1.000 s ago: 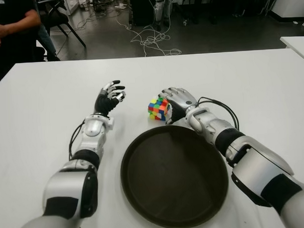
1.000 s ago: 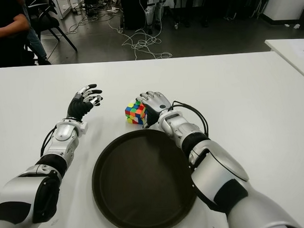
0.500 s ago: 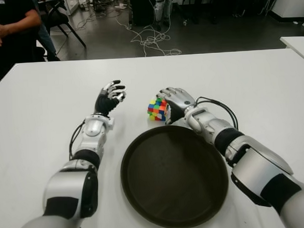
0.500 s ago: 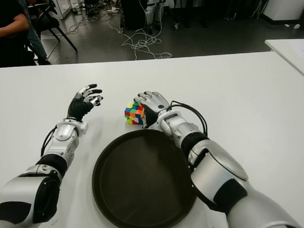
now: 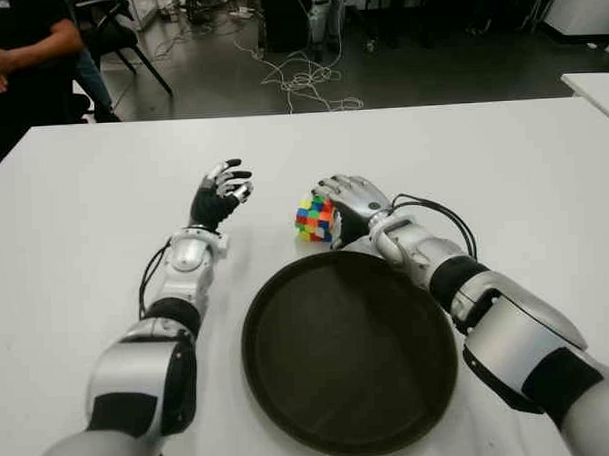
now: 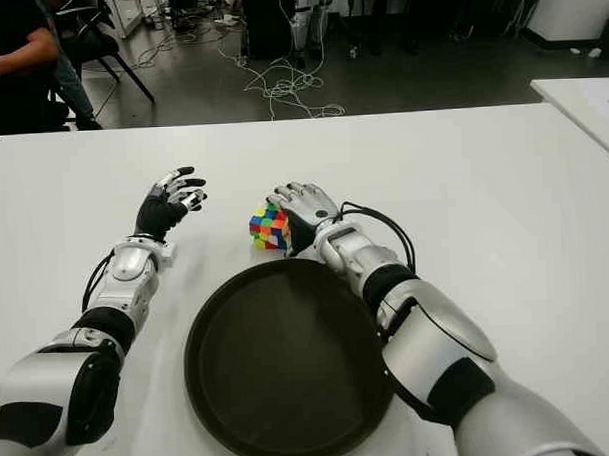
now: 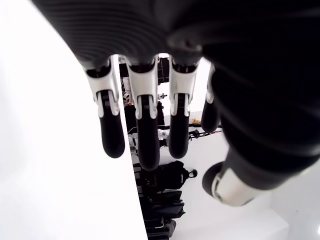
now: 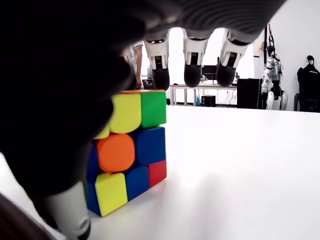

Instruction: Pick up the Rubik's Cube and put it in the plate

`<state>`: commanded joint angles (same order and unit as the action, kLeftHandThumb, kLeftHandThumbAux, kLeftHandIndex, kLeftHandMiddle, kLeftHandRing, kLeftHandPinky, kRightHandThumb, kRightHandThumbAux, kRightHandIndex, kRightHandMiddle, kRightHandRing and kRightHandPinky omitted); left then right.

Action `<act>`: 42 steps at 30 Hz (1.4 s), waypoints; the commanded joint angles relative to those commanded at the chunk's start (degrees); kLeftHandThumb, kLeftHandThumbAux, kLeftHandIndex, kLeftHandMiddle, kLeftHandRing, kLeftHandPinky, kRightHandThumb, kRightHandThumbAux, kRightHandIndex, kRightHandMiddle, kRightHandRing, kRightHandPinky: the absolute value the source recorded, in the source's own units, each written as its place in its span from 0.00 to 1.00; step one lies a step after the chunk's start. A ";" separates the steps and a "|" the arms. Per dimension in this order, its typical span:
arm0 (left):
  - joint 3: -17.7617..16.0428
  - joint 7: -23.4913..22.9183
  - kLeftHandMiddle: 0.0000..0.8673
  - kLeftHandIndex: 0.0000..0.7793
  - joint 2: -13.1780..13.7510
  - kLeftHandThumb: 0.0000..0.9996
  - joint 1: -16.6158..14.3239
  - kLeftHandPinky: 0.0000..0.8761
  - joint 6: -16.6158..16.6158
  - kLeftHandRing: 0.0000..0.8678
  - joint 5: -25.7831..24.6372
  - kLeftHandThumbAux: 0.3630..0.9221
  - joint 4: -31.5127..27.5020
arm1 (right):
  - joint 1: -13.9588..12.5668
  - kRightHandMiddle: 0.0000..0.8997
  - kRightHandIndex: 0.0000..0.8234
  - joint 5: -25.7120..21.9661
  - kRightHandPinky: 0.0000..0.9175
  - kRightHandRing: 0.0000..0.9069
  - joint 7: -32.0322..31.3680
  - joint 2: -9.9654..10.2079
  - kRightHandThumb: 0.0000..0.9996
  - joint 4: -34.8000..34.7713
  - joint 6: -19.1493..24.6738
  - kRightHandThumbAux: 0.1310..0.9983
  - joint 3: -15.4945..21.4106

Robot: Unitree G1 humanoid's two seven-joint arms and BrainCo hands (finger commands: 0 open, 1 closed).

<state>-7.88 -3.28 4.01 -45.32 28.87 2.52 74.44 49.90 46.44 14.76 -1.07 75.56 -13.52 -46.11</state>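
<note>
The Rubik's Cube [image 5: 311, 217] stands on the white table [image 5: 503, 171] just beyond the far rim of the dark round plate [image 5: 250, 342]. My right hand [image 5: 346, 199] is cupped against the cube's right side. In the right wrist view its fingertips [image 8: 194, 75] arch over the top of the cube [image 8: 125, 150] with a thin gap showing, and the thumb sits beside the cube's near face. The fingers are not clamped, and the cube rests flat on the table. My left hand [image 5: 223, 189] shows to the left of the cube, its fingers [image 7: 142, 130] loosely spread and holding nothing.
A person [image 5: 23, 58] in dark clothes sits beyond the table's far left corner. Cables [image 5: 304, 83] lie on the floor behind the table. Another white table's corner [image 5: 595, 86] shows at the right edge.
My right hand has crept a little to the left against the cube, and the cube has shifted slightly left with it. The left hand has barely moved.
</note>
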 joint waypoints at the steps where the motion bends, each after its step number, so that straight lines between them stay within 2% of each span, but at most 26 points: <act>1: -0.05 -0.02 0.34 0.25 -0.01 0.30 0.01 0.37 0.02 0.37 -0.06 0.70 -0.01 | 0.01 0.00 0.00 0.03 0.00 0.00 -0.04 0.05 0.00 -0.01 -0.05 0.75 -0.03; 21: -0.51 -0.04 0.33 0.24 -0.06 0.32 -0.17 0.37 -0.59 0.37 -0.42 0.70 0.10 | 0.00 0.00 0.00 0.23 0.00 0.00 0.33 0.47 0.00 0.11 -1.23 0.74 -0.34; 42: -1.51 0.32 0.33 0.25 -0.50 0.35 -0.37 0.38 -0.97 0.36 -0.82 0.74 0.12 | 0.72 0.03 0.02 0.26 0.03 0.03 -2.83 0.39 0.00 -0.25 -3.87 0.77 -0.73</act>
<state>-9.39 -2.96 3.51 -45.69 27.90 1.70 74.56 50.62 46.70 11.93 -0.67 75.31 -17.40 -46.85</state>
